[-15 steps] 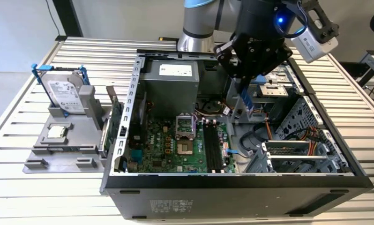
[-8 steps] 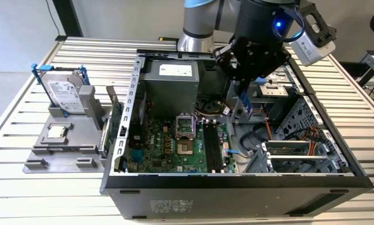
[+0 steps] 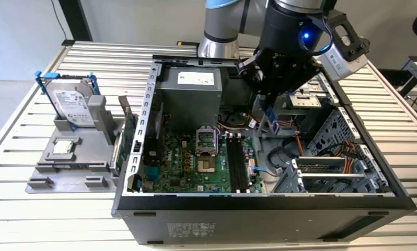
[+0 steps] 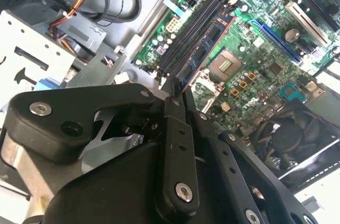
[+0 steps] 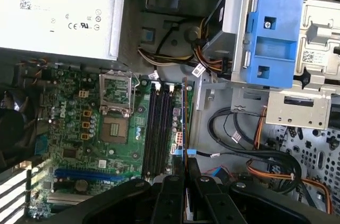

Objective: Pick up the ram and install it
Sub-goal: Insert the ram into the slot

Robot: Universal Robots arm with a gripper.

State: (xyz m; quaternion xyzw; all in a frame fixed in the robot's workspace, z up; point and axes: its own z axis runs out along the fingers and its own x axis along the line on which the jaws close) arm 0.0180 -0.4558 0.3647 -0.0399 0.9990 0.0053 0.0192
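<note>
Gripper (image 4: 175, 92) — near-closed, tight around the ram (image 4: 208, 44)

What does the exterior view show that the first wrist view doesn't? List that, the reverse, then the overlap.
Exterior view adds: hard drive on a grey stand beside the case, slatted table. First wrist view adds: blue bracket in the drive bay. Both: gripper holding the ram, motherboard, black slots, power supply.
</note>
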